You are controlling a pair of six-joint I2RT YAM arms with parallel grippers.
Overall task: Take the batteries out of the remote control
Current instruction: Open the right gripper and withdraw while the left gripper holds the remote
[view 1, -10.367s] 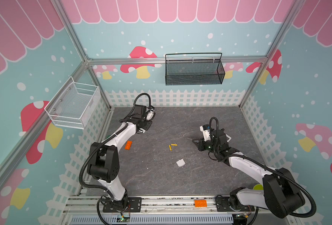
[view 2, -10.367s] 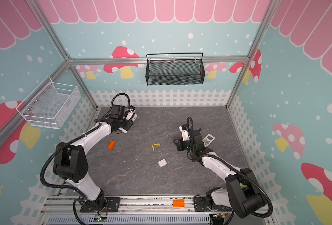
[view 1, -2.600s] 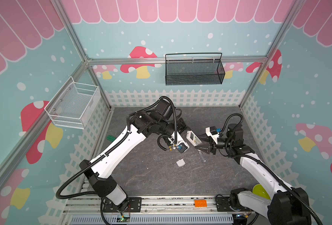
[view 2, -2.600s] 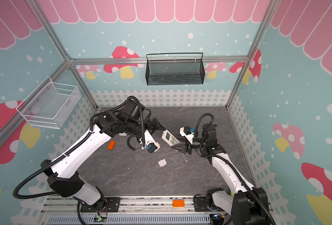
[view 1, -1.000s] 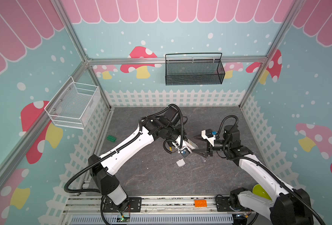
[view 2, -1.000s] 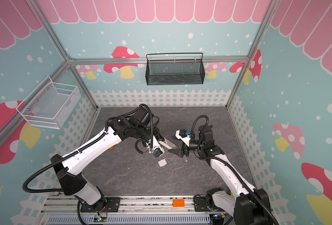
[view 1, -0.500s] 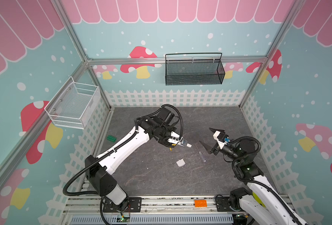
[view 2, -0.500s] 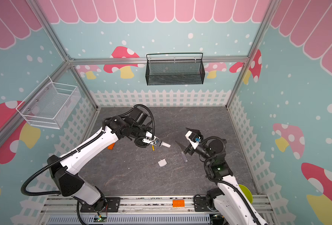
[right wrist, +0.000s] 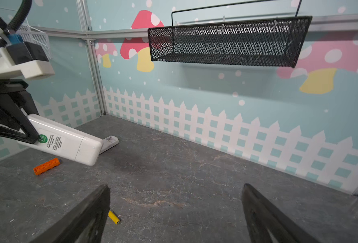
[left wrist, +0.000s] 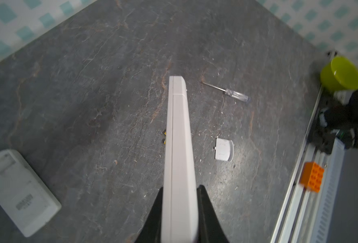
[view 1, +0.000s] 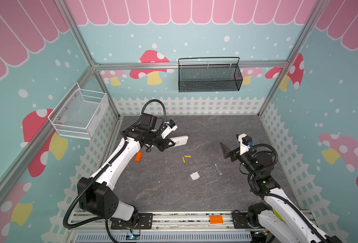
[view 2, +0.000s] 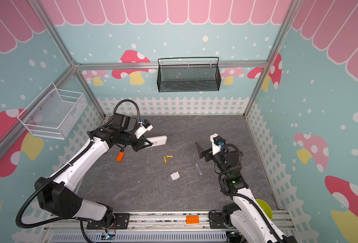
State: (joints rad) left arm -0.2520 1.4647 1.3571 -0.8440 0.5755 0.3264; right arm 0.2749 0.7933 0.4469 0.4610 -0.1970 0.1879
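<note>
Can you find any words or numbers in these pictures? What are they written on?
"206", as best it reads: on the green sticker on the raised remote.
Small print beside that sticker: too small to read.
Label on the other remote: too blurred to read.

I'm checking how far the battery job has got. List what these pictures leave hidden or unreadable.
- held remote: the right wrist view shows only its back, cover on; batteries inside cannot be told.
- yellow batteries: in the left wrist view the held remote covers all but their tips.
- second remote: missing from both top views, apparently under the left arm.
- label on the held remote: too small to read.
</note>
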